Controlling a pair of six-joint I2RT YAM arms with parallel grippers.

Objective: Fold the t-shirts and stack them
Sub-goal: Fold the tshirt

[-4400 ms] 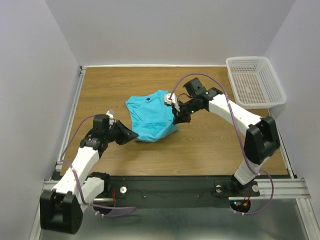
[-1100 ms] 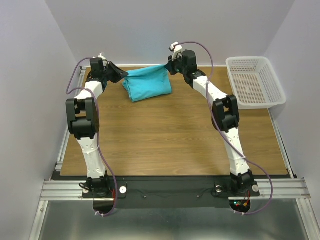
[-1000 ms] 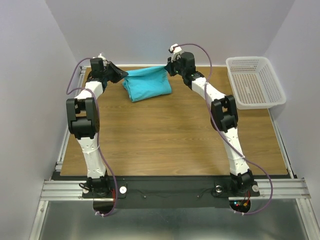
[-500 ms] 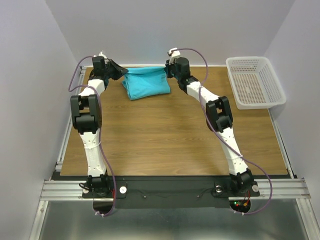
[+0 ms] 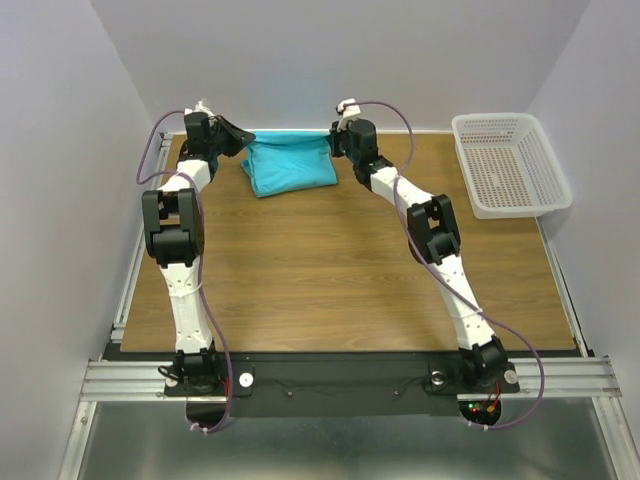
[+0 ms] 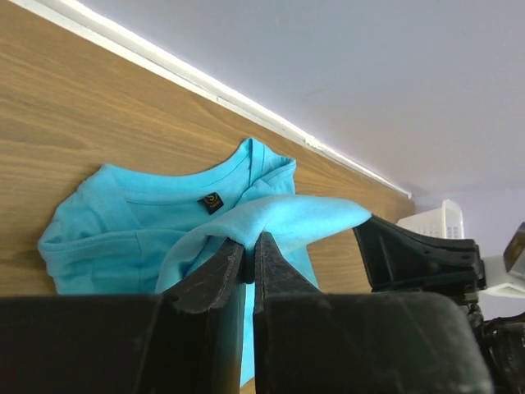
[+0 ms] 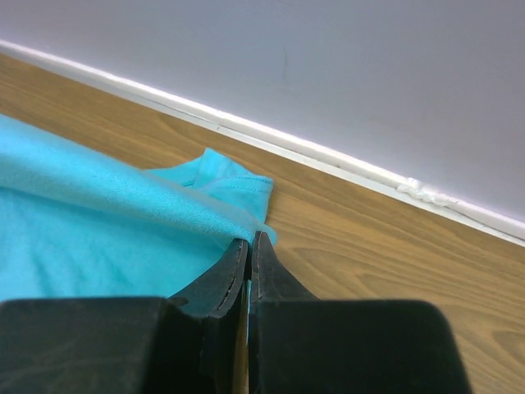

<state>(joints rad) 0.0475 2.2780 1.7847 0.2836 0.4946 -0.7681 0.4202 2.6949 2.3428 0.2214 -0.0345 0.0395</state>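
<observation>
Left fingers (image 6: 205, 275), right fingers (image 7: 215, 283) pinch t-shirt (image 5: 290, 165); basket (image 5: 520, 208) apart.

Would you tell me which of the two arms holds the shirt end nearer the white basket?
The right arm: its jaws pinch the end of the shirt toward the basket; the left arm holds the opposite end.

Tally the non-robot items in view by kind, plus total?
turquoise t-shirt: 1
white mesh basket: 1
Total: 2
</observation>
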